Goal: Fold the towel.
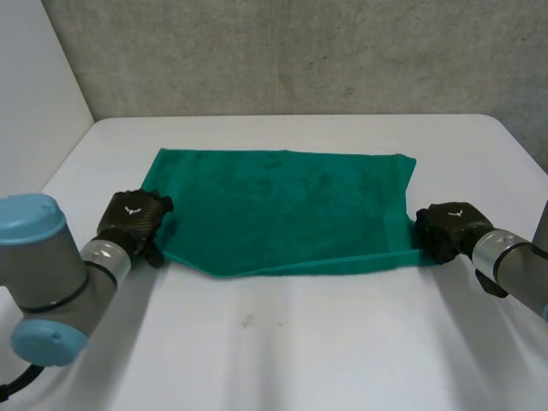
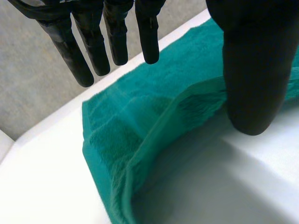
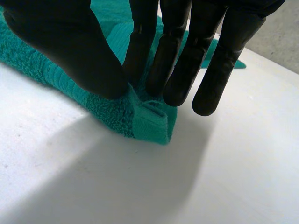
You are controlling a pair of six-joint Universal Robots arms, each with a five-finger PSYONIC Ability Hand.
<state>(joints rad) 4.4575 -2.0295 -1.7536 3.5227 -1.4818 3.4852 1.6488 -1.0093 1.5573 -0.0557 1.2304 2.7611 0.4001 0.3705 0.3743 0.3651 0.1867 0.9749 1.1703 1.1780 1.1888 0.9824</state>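
On the table (image 1: 300, 342): towel (image 1: 282, 205) lies spread out, between the two arms
Long axis: runs side to side, from one arm to the other; short axis points away from the robot
Left robot hand (image 1: 130, 218): at the near-left corner; fingers straight and spread above the cloth; thumb touching the near hem (image 2: 154, 135); not closed on it
Right robot hand (image 1: 445, 227): at the near-right corner (image 3: 149, 123); thumb and fingers pinch that corner, which is raised just off the table
Nearer arm: neither; each stands at its own end of the near edge
Coming move (judgement): left grasp to be completed first; near edge then carried away from the robot toward the far edge
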